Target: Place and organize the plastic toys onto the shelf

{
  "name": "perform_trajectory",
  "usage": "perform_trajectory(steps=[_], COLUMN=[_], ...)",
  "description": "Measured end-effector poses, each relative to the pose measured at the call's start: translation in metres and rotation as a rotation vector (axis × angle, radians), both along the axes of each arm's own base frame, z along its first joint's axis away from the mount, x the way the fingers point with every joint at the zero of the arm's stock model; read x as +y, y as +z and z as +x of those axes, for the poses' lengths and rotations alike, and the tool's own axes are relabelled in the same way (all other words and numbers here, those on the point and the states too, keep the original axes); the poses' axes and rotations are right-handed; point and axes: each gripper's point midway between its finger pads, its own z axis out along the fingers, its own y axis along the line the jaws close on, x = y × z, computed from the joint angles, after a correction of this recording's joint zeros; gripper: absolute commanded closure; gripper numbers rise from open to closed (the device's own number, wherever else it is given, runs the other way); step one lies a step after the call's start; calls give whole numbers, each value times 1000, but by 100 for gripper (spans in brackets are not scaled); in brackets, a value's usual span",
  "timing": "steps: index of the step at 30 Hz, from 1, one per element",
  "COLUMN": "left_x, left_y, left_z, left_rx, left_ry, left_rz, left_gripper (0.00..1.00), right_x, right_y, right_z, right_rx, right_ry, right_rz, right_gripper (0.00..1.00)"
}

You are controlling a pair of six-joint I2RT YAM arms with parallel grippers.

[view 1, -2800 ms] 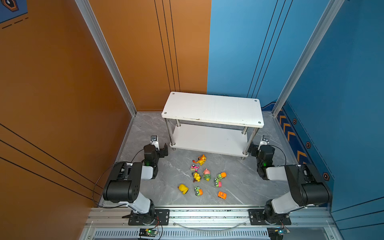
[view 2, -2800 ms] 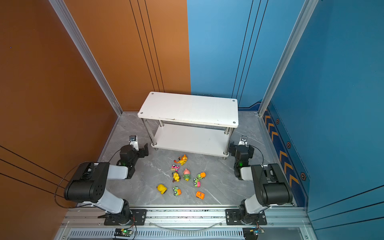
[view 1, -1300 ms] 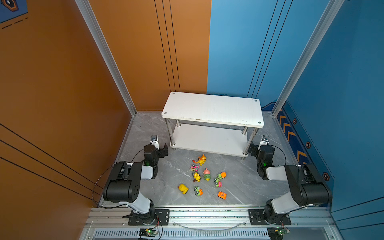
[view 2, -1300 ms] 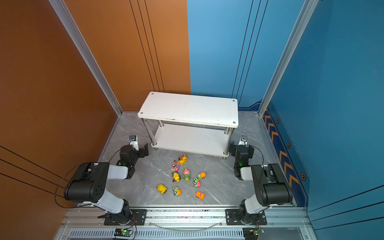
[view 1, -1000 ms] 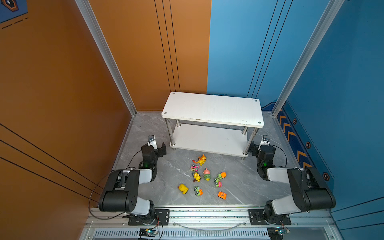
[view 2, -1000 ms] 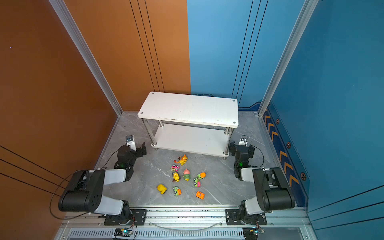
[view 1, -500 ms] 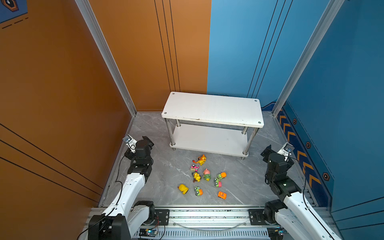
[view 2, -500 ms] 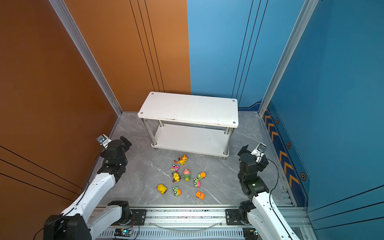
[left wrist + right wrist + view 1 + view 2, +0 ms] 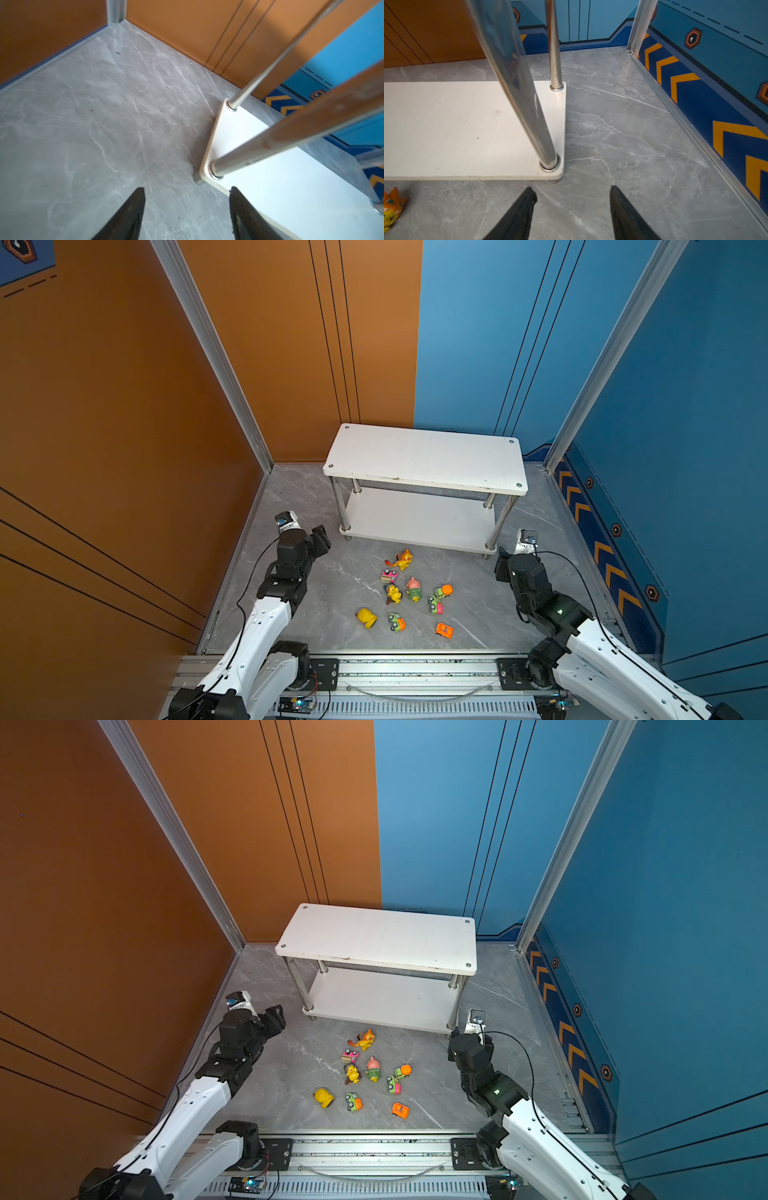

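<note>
Clutter of small bright plastic toys (image 9: 412, 588) sits lower-centre, between left gripper (image 9: 323, 537) and right gripper (image 9: 500, 566), both part-open and empty; neither's clearly nearer.

Lighting: bright, even, from overhead; soft shadow beneath shelf (image 9: 424, 460). Top views: sharp, walls splayed at edges. Wrist views: near legs (image 9: 517, 83) blurred, chrome glare, left view slightly smeared.

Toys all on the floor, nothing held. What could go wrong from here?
1. The left hand and right hand sit close to the front legs of the shelf; a swing inward might knock it.
2. The toys lie tightly clustered; closing on one may shove its neighbours.
</note>
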Motion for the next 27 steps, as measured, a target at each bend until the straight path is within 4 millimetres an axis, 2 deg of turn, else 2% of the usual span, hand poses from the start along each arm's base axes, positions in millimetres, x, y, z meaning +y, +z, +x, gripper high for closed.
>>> perform_trajectory(steps=[3, 7, 13, 19, 23, 27], left_x=[-23, -49, -84, -110, -126, -135], left_y=[-5, -17, -28, -25, -19, -11], left_z=[3, 5, 10, 31, 42, 44], left_rx=[7, 41, 76, 79, 66, 41], left_ry=[-80, -156, -244, -291, -327, -353], left_rz=[0, 7, 24, 50, 68, 82], left_gripper=[44, 44, 45, 46, 46, 46], right_x=[-5, -12, -11, -15, -10, -7], right_y=[-3, -7, -1, -1, 0, 4], right_z=[12, 28, 58, 88, 109, 117], right_rx=[15, 42, 60, 74, 79, 64], right_ry=[2, 2, 30, 16, 25, 37], right_rz=[46, 109, 145, 148, 158, 171], right_gripper=[45, 47, 49, 49, 49, 43])
